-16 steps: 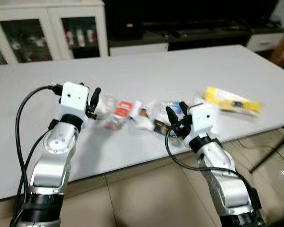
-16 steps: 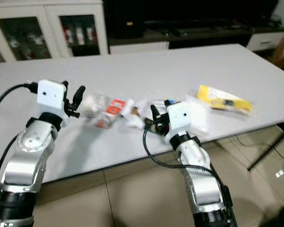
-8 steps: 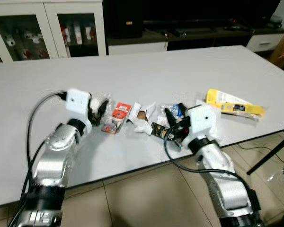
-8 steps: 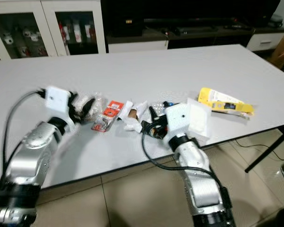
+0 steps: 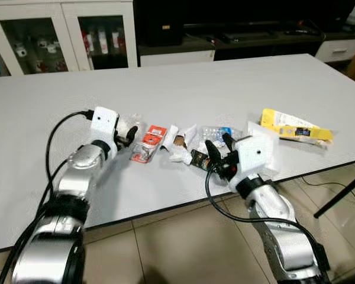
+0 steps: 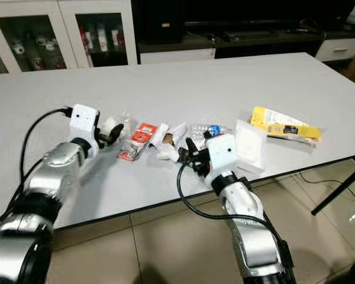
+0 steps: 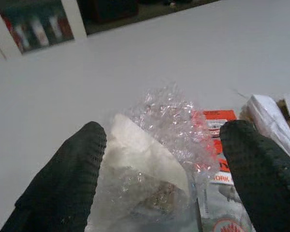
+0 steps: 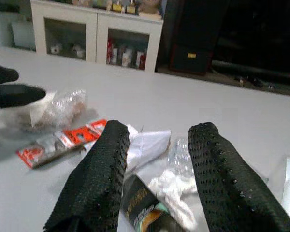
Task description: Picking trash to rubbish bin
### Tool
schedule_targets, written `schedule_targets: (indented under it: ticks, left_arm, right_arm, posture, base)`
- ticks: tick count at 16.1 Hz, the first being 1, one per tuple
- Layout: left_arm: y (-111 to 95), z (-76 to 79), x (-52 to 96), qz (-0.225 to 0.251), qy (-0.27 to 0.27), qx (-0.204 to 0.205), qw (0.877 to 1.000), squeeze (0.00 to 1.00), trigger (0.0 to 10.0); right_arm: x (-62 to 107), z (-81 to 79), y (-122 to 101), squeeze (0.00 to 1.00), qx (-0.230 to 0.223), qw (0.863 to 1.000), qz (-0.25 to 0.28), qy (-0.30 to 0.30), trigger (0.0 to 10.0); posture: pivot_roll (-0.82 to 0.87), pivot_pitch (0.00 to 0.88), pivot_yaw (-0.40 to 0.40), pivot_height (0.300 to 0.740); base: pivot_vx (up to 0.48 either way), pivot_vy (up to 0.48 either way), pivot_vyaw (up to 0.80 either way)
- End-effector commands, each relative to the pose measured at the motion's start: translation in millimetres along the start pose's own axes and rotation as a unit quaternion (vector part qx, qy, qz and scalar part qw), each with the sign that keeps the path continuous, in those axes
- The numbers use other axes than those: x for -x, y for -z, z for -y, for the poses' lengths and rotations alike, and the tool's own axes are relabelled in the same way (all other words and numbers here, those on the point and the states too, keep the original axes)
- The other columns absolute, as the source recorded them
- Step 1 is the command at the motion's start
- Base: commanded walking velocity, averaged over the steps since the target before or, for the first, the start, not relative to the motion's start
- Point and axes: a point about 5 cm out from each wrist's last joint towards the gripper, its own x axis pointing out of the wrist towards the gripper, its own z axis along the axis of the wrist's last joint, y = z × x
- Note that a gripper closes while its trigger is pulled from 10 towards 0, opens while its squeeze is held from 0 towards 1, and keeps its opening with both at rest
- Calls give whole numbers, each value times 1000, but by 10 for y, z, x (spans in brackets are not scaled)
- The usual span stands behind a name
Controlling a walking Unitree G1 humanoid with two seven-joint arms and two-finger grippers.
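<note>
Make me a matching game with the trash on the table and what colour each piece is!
Things:
1. long packet at the right end of the row
2. flat wrapper beside the left tool
3. crinkly bag between the left tool's fingers
4. little pack in front of the right tool

Colours:
A. clear and see-through
B. yellow
C. dark, nearly black
D. red and silver

Pairs: 1-B, 2-D, 3-A, 4-C
</note>
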Motion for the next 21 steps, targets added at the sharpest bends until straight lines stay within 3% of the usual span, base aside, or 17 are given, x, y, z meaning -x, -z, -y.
schedule_targets:
  ticks: [1,5,11,15,16,17,21]
  left_arm:
    - [-45,15,-47,9,1,27,1000,0,10000]
    - [-75,0,-147,-5,-36,43,998,0,10000]
    - [-57,86,-209,-43,-28,40,998,0,10000]
    - [-71,71,-216,-53,-22,30,998,0,10000]
    - [-73,52,-213,-57,-23,20,998,0,4627]
    - [-71,24,-206,-58,-30,20,998,0,0]
    - [-42,-9,-191,-63,-39,14,997,0,0]
  right_arm:
    - [49,25,-62,0,3,1000,5,5,10000]
    - [169,27,-92,0,4,1000,-3,17,10000]
    - [387,-39,-100,0,-6,999,-21,43,10000]
    - [432,-107,-111,0,-3,999,-31,22,10000]
    - [456,-135,-114,0,-2,999,-36,11,10000]
    - [470,-131,-114,0,-1,999,-38,13,10000]
    - [483,-143,-101,0,-7,999,-49,7,10000]
  posture:
    - [-72,0,-28,740]
    - [-134,51,0,740]
    - [-208,100,47,740]
    - [-215,110,60,740]
    - [-219,110,63,740]
    - [-222,115,64,740]
    - [-222,115,67,740]
  base:
    - [0,0,0]
    - [0,0,0]
    - [0,0,0]
    - [0,0,0]
    - [0,0,0]
    - [0,0,0]
    - [0,0,0]
